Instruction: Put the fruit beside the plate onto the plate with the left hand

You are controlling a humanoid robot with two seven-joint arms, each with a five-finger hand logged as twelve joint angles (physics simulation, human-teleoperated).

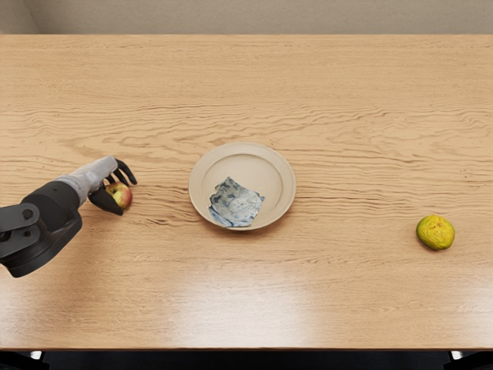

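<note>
A small red-yellow apple (121, 195) lies on the table, left of the plate. My left hand (114, 186) reaches in from the left edge and its dark fingers curl around the apple, which rests on the table. The cream plate (277, 166) sits at the table's middle, with a blue-white patterned patch on its floor. Part of the apple is hidden behind the fingers. The right arm is out of view.
A yellow-green fruit (435, 232) lies far right on the table, well away from the plate. The wooden table (246, 85) stretches wide behind the plate and toward the front edge.
</note>
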